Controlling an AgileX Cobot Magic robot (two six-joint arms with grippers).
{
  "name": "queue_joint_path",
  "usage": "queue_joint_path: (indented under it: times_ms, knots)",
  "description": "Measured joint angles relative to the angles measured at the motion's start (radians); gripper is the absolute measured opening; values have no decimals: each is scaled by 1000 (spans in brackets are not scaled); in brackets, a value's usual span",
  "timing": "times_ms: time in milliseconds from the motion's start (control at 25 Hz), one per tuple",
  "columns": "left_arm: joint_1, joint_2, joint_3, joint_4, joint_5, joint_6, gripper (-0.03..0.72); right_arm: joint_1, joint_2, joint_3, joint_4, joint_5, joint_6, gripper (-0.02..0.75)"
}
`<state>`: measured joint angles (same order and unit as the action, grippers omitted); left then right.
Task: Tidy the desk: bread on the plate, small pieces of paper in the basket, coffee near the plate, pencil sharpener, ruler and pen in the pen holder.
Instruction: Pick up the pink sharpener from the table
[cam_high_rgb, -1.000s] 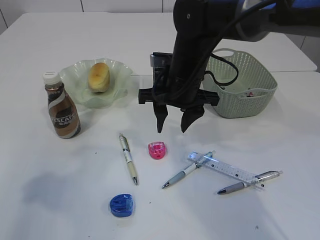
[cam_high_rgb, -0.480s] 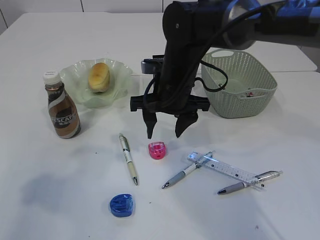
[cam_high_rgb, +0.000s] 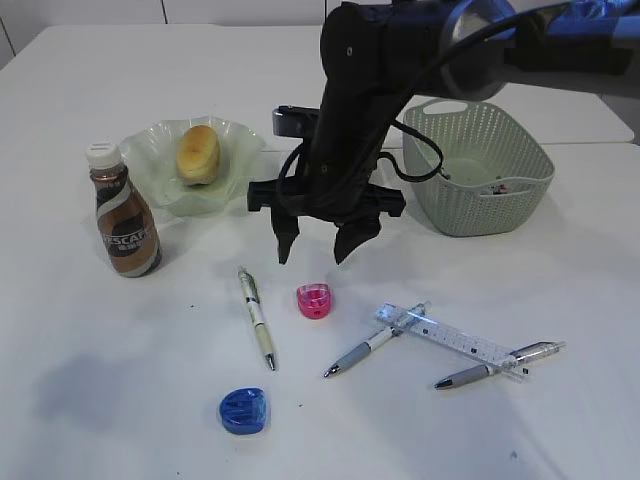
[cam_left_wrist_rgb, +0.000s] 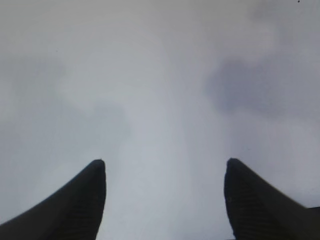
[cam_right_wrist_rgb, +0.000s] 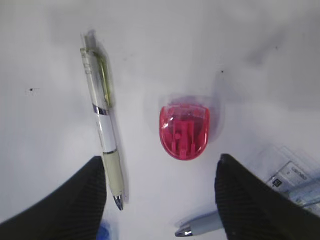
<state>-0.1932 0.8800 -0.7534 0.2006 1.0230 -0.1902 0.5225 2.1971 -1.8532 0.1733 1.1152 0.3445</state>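
Pink plastic pencil sharpener (cam_high_rgb: 315, 300) lies on the desk (cam_high_rgb: 120, 400) below the empty, wide-spread right gripper (cam_high_rgb: 311, 238); the right wrist view shows it light, rigid, slick, best pinched across its flat sides.

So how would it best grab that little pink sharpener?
Probably from straight above, pinching the pink sharpener across its two straighter sides. It lies flat on the desk, small and low, clear of the pen, and the open right gripper already hangs just short of it.
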Motion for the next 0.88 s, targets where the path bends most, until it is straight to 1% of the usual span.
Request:
queue_joint_path:
  times_ms: [560,760,880]
  knots:
    - [0,0,0,10,4,0,520,1,54,-6,-23,-17,-15,532]
    - [0,0,0,14,5,0,520,24,90,-44,-41,-11,-13,533]
    - [0,0,0,28,5,0,520,35,119,-91,-86,22,6,533]
